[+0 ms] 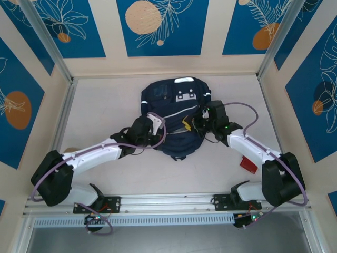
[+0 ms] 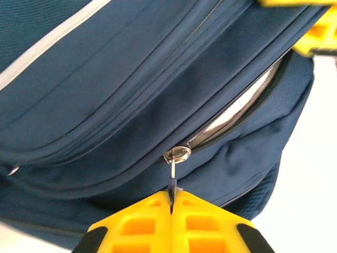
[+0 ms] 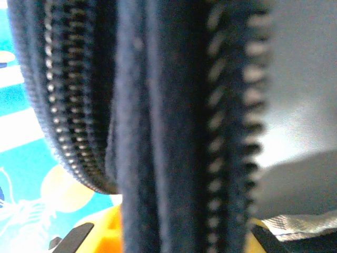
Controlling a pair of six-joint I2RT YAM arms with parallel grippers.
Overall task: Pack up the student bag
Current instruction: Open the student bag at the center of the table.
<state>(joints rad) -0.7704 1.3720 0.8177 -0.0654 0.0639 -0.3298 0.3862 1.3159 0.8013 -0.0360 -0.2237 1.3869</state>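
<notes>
Blue floral wall panels [image 1: 179, 31] around pale tabletop [image 1: 105, 105].

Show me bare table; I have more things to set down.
Bare: far-left table, between left arm, student bag and left rail; far-right corner beyond the right arm; near strip before the front rail. Crowded: both bag flanks, where the arms reach in; red item by right arm.

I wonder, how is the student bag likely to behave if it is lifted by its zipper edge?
Probably floppy: the student bag lies slumped and creased, so it should sag rather than hold shape. Pulling the zipper pull pinched in the left fingers would likely stretch that seam before moving the bag. Its woven fabric seems unlikely to slip.
</notes>
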